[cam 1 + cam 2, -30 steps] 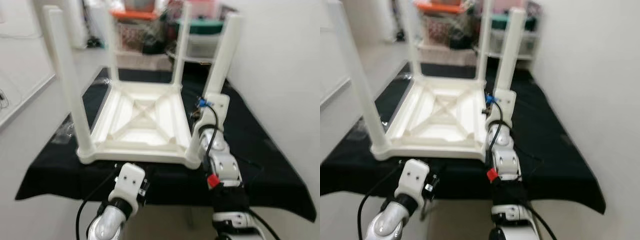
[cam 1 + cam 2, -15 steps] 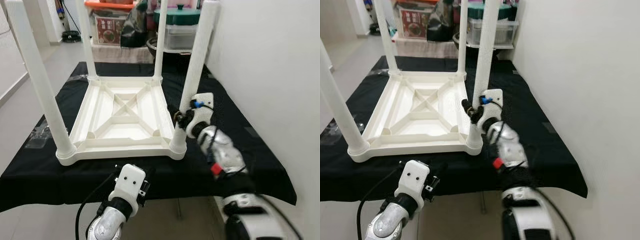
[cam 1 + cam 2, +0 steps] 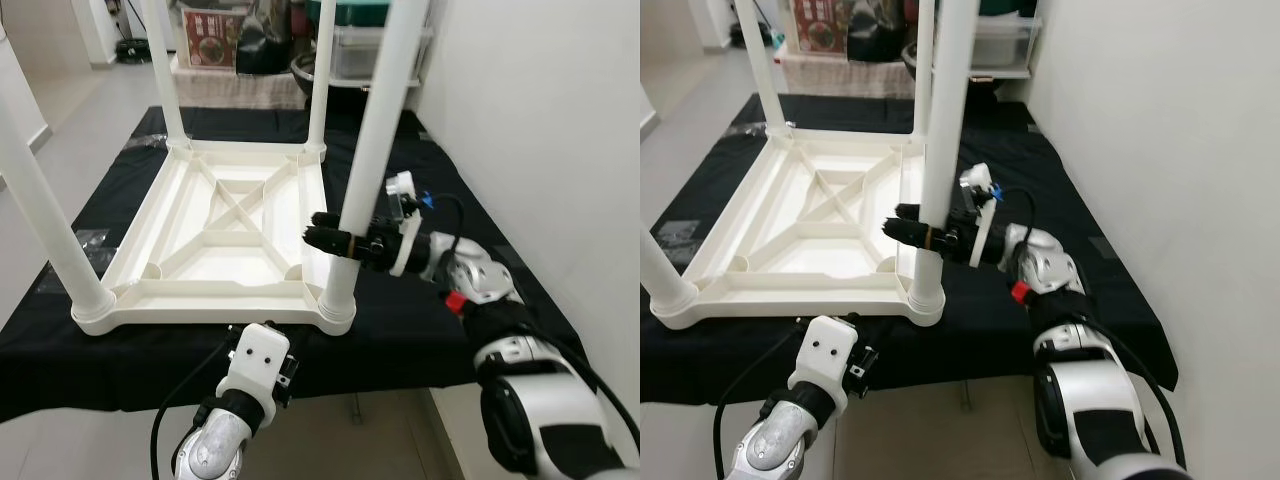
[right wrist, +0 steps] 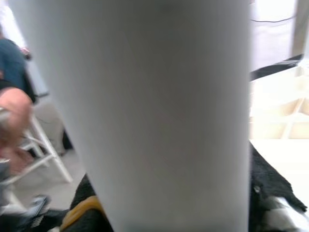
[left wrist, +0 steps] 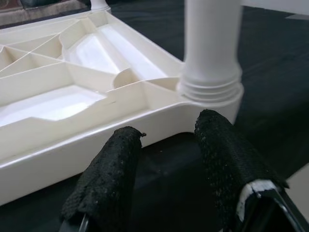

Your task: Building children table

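A white plastic children's table lies upside down on a black cloth, its four legs pointing up. My right gripper reaches in from the right and is shut on the near right leg, a short way above the leg's socket. In the right wrist view that leg sits between the black fingers. My left gripper is low at the cloth's front edge, open with nothing in it, facing the same corner socket.
Storage boxes and a pot stand behind the cloth-covered table. A white wall runs close along the right side. Grey floor lies to the left. A seated person on a white chair is in the right wrist view.
The head camera has shifted. My right arm swung out to the right and its fingers closed around the near right leg. The left arm moved a little.
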{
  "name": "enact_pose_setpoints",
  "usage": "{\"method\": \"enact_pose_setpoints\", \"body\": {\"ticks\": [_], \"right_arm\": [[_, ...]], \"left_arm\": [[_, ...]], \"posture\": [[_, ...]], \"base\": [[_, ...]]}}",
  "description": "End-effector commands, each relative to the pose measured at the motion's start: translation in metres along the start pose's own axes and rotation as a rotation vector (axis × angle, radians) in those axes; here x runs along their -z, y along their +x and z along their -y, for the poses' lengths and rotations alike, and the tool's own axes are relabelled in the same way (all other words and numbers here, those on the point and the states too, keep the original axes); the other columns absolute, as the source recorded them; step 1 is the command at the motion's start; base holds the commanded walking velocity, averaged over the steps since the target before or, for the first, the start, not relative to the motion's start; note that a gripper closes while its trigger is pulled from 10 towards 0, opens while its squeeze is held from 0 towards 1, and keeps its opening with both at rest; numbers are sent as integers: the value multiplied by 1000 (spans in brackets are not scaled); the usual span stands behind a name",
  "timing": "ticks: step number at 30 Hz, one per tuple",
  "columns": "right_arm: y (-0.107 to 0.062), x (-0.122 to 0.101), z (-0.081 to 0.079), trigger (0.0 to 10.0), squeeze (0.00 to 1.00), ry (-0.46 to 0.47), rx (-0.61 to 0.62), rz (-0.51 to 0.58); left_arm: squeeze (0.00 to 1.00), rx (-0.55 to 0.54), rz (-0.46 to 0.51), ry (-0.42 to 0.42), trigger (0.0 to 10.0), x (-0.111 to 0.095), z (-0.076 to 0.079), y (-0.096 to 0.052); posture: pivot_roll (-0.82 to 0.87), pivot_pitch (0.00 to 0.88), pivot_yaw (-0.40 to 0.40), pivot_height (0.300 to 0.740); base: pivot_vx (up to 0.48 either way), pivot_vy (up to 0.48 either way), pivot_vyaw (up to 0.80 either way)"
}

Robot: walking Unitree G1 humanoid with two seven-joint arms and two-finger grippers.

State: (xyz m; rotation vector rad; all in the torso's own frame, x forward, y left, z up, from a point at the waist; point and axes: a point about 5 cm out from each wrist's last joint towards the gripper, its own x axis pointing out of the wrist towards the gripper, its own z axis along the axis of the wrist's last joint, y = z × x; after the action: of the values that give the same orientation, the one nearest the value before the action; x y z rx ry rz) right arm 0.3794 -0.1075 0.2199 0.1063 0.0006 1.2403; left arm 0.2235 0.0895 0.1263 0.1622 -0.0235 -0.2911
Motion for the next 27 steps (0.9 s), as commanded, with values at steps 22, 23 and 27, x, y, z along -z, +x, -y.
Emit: {"method": "enact_pose_setpoints", "body": {"ticks": [22, 23, 27], "right_arm": [[-15, 40, 7, 3137, 0, 121, 1341, 26], [-15, 40, 7, 3137, 0, 121, 1341, 26], [9, 29, 1, 10000, 0, 118, 1156, 191]], "left_arm": [[0, 8, -14, 4, 10000, 1, 2, 0], [0, 8, -14, 4, 10000, 1, 2, 0], [0, 7, -15, 1, 10000, 2, 2, 1]], "posture": [[76, 40, -87, 740], [76, 40, -87, 740], [74, 41, -87, 740]], "base": [[0, 0, 0], [0, 0, 0], [0, 0, 0]]}}
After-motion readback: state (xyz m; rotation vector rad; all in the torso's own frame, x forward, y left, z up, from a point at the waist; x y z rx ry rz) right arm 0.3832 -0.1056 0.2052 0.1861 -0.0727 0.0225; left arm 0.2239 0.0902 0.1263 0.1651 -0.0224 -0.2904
